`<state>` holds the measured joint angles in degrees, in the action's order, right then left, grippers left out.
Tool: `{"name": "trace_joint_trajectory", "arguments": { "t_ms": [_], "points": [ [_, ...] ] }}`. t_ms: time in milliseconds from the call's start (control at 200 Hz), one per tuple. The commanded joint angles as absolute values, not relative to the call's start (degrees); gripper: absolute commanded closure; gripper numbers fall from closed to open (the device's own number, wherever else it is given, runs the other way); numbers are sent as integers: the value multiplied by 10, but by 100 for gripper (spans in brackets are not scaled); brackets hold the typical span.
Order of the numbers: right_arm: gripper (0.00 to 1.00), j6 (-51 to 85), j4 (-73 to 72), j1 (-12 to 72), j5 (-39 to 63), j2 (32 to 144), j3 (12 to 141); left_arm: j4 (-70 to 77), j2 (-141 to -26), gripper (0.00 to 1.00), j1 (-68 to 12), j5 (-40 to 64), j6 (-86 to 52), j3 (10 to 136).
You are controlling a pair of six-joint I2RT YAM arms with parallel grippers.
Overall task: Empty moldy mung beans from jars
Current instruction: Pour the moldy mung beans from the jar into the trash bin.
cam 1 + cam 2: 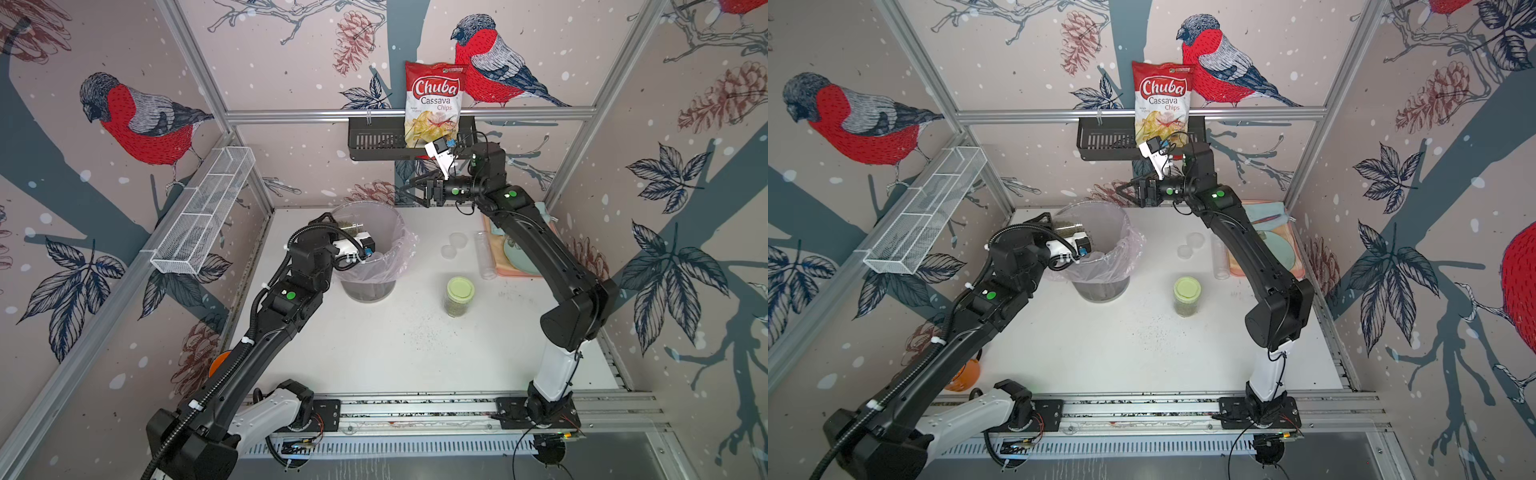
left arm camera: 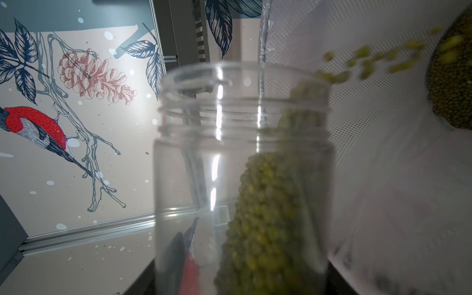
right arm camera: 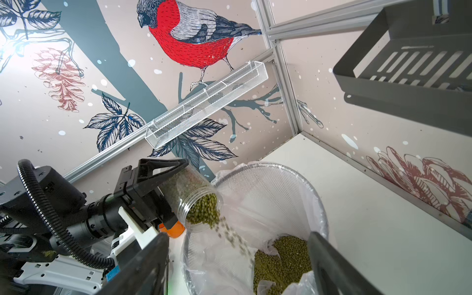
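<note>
My left gripper is shut on a short clear open jar, tipped mouth-down over the bag-lined bin. Mung beans stream from its mouth onto a green pile in the bin. The left wrist view shows the jar half full of beans. Above the bin's far rim my right gripper hangs open and empty. A green-lidded jar of beans stands on the table. The tall narrow tube lies by the tray.
Two clear lids lie behind the green-lidded jar. A pinkish tray holds a pale green plate under the right arm. A black basket with a chips bag hangs on the back wall, a white mesh shelf on the left.
</note>
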<state>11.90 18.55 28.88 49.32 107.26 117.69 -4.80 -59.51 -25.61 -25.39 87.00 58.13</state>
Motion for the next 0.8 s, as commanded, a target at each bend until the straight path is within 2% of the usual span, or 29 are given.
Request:
{"name": "trace_joint_trajectory", "arguments": {
  "t_ms": [0, 255, 615, 795],
  "points": [
    [15, 121, 191, 293, 490, 1077, 1192, -27, -592, 92, -253, -241, 886, 585],
    [15, 138, 187, 311, 520, 1080, 1199, -28, -580, 92, -242, -245, 910, 583],
    [15, 99, 238, 337, 491, 1081, 1210, -17, -584, 92, -242, -195, 914, 575],
    [15, 105, 239, 338, 542, 1112, 1245, 0, -594, 93, -249, -192, 934, 569]
  ]
}}
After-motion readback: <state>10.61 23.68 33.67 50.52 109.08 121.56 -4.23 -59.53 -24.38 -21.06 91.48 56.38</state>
